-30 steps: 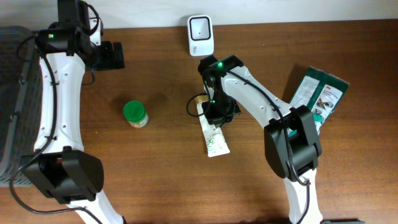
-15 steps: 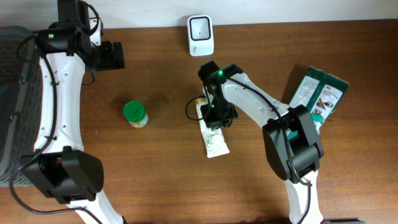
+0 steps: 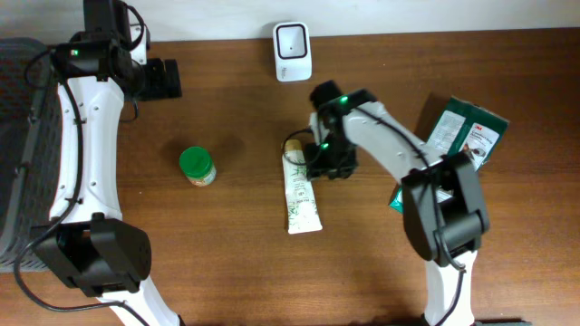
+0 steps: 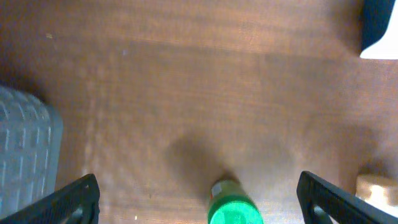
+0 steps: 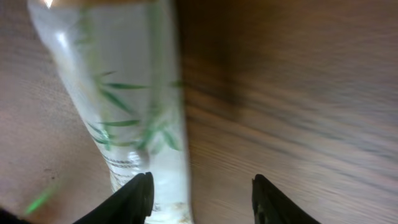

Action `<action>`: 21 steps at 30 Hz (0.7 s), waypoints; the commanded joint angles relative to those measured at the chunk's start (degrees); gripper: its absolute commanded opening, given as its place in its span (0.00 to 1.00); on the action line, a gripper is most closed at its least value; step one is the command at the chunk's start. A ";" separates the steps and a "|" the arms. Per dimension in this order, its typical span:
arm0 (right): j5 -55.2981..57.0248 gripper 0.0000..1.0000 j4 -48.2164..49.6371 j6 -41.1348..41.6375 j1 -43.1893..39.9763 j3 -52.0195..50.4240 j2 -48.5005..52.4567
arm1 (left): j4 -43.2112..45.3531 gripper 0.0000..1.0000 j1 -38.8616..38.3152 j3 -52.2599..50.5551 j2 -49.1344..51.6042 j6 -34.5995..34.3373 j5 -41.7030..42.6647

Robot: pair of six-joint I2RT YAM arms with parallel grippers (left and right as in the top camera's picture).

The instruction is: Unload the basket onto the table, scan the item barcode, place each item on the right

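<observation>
The tube (image 3: 300, 195) is laid flat on the table (image 3: 227, 244), its cap end pointed toward the scanner (image 3: 292, 52) but well short of it. The right end effector (image 3: 328, 163) is placed just beside the tube's upper part, fingers spread and nothing clamped. No barcode can be made out, so the tube is judged to be set down for a better grasp. The left end effector (image 3: 161, 80) is held wide open, well apart, presumably to stay clear.
</observation>
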 commanded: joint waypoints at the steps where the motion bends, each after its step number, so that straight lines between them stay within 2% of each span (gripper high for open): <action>1: -6.56 0.50 -0.68 -2.80 -2.78 0.90 -1.53 | 6.29 0.99 -0.09 0.22 -0.33 0.63 -0.20; 3: -6.93 0.50 0.42 -2.78 -2.73 0.33 -1.51 | 6.21 0.99 -0.09 0.22 -0.33 0.63 -0.20; 5: -7.02 0.56 1.40 -2.75 -2.73 0.33 -1.29 | 6.34 0.99 -0.11 0.22 -0.33 0.63 0.33; 9: -11.50 0.56 4.61 -2.78 -2.73 -1.88 -0.15 | 6.08 0.99 -0.13 0.22 -0.33 0.63 5.84; 10: -13.46 0.55 6.43 -2.82 -2.75 -3.56 -0.15 | 5.73 0.95 -0.13 0.22 -0.33 0.63 8.79; 12: -16.41 0.53 10.14 -3.41 -2.73 -6.54 -0.15 | 4.68 0.56 -0.13 0.17 -0.07 0.63 13.99; 13: -17.11 0.51 12.35 -3.39 -2.73 -8.15 -0.13 | 4.46 0.52 -0.13 0.17 0.33 0.63 14.93; 16: -18.34 0.50 20.81 -3.32 -2.73 -13.64 0.02 | 3.63 0.56 -0.24 0.13 1.53 0.63 14.88; 21: -22.67 0.20 30.12 -0.11 -2.10 -15.43 0.28 | 3.28 0.59 -0.26 0.11 2.82 0.63 14.91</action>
